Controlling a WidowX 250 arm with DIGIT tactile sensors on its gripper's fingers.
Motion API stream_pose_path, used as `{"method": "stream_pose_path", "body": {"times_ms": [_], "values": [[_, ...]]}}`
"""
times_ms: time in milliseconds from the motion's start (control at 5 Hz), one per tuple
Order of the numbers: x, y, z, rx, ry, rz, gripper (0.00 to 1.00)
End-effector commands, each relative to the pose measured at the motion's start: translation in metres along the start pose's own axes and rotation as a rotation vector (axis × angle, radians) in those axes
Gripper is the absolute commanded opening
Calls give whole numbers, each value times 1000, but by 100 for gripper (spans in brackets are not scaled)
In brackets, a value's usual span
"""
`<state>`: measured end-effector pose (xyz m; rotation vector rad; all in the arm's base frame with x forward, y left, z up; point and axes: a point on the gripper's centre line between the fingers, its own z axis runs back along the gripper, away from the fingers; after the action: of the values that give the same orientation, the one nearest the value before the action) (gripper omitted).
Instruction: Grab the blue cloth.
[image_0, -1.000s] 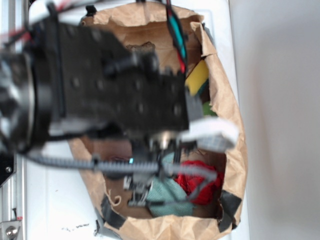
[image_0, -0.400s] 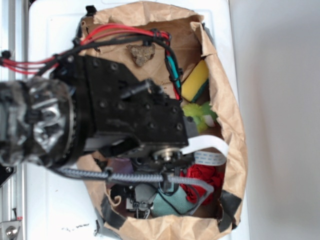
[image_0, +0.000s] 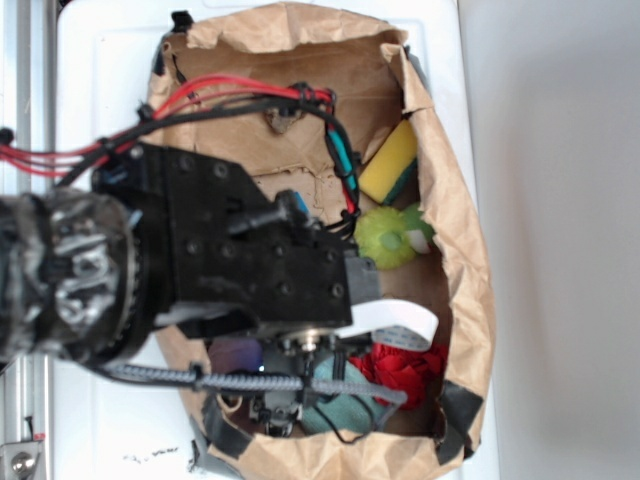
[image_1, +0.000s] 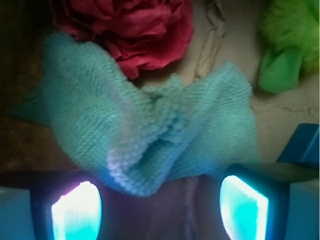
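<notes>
The end effector (image_1: 160, 210) stands spread apart, its glowing fingers (image_1: 76, 210) at five and seven o'clock, the blue cloth (image_1: 145, 135) bunched between and just beyond them. Farther off, a red bundle (image_1: 135, 25) touches it at twelve, green plush (image_1: 290, 45) at two.

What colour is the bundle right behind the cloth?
Red, a crumpled bundle touching the pale teal-blue cloth; the wrist view shows it best.

The arm (image_0: 200, 270) hides part of the blue cloth (image_0: 345, 412).
</notes>
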<state>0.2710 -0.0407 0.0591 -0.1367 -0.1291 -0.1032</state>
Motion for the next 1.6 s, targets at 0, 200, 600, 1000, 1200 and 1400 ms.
{"method": "stream_pose_path", "body": {"times_ms": [0,200,600,1000,1200,1400], "values": [[10,-5,11,16,-127,-11,100],[9,-9,9,-7,-136,0,100],[9,-9,9,-7,-136,0,100],[9,-9,9,-7,-136,0,100],[9,-9,9,-7,-136,0,100],[21,-11,7,-12,-167,7,100]]}}
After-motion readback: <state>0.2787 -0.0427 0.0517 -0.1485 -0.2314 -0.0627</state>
